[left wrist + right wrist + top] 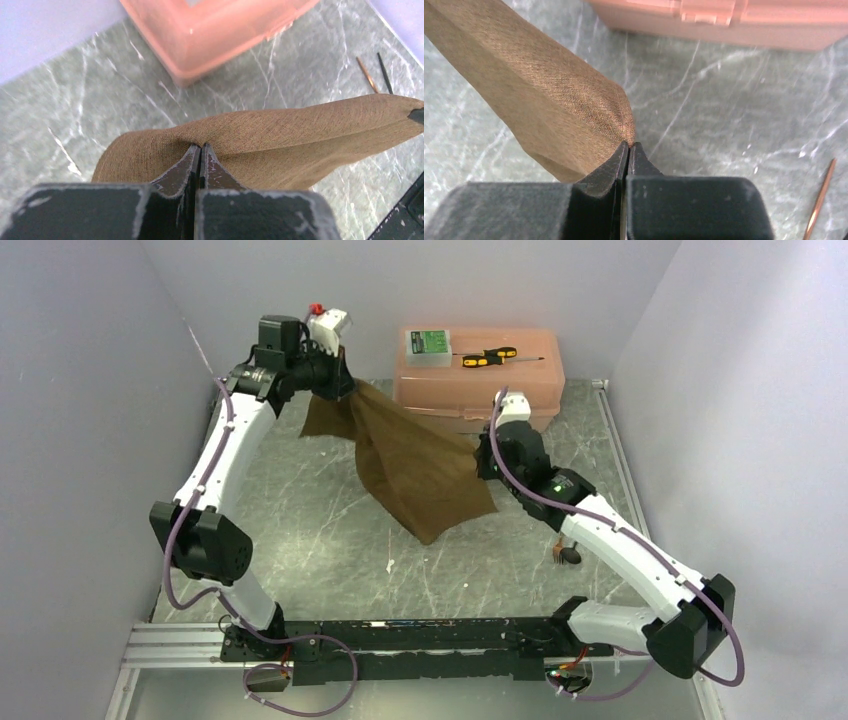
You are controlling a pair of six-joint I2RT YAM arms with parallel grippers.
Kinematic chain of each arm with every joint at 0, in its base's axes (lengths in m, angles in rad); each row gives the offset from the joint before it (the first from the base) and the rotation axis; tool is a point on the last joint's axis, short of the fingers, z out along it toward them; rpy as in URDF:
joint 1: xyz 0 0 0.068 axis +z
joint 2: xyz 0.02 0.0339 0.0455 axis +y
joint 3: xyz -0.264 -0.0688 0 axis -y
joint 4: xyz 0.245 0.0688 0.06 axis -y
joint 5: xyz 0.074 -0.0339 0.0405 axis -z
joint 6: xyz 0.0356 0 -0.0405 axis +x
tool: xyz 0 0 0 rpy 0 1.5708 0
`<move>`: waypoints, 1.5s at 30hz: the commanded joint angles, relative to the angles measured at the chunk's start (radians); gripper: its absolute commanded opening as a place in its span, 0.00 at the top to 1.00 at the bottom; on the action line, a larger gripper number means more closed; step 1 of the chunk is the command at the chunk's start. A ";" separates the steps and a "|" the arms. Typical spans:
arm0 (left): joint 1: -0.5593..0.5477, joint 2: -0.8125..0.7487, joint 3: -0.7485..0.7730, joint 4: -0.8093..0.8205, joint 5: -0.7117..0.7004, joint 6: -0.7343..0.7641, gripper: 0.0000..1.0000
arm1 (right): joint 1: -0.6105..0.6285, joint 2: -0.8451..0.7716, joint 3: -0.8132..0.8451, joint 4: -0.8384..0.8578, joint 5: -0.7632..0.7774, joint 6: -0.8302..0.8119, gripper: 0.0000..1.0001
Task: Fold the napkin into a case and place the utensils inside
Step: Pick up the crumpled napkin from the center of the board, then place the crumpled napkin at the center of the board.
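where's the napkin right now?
Top view, centre: napkin stretched between left gripper and right gripper, both shut on it, in front of the pink box.

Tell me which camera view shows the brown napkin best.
The top external view: it shows the whole napkin, strung between the left gripper and the right gripper. Each wrist view shows only the pinched part and the folds near it.

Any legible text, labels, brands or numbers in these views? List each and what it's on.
Nothing can be read in any view.
Green label on the small packet on top of the pink box: it carries print, too small and blurred to read.
Screwdriver and napkin: no markings visible.
Both wrist views: no text at all.
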 commanded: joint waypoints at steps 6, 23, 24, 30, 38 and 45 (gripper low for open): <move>-0.013 -0.059 0.178 -0.061 -0.171 0.113 0.97 | -0.004 0.088 0.382 -0.028 0.185 -0.205 1.00; -0.012 -0.130 0.256 -0.059 -0.236 0.254 0.97 | 0.025 0.116 0.461 0.009 0.319 -0.377 1.00; -0.014 -0.158 0.205 -0.087 -0.208 0.252 0.97 | 0.042 0.103 0.432 -0.008 0.311 -0.377 1.00; -0.023 -0.331 -0.151 -0.308 -0.070 0.277 0.97 | 0.271 0.093 0.260 -0.216 0.326 -0.301 1.00; -0.023 -0.507 -0.577 -0.417 -0.061 0.294 0.86 | 0.564 0.268 0.089 -0.317 0.020 -0.058 1.00; -0.022 -0.496 -0.539 -0.440 -0.126 0.259 0.75 | 0.475 0.211 0.122 -0.281 -0.098 -0.124 0.39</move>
